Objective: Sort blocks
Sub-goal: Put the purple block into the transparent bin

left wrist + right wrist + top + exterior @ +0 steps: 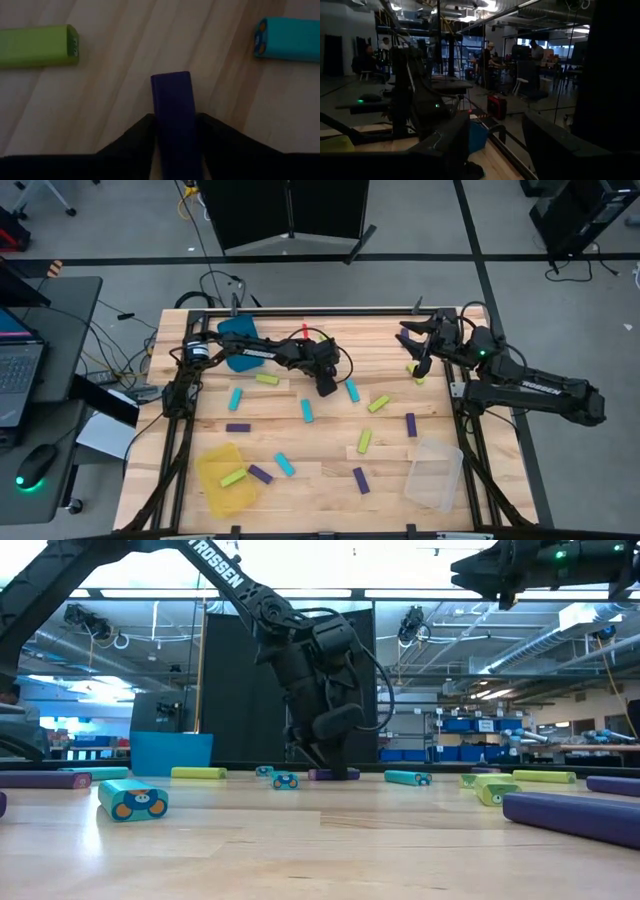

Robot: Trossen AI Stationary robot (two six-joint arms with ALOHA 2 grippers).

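Wooden table (330, 480) first: the left gripper (175, 131) is reaching down near the teal bin (240, 340), its fingers (131, 136) touching the purple block (172, 100) on both sides. Squeezing squarely before lifting seems wise. The right gripper (425, 345) is waiting raised, farther from that bin, jaws parted, empty.
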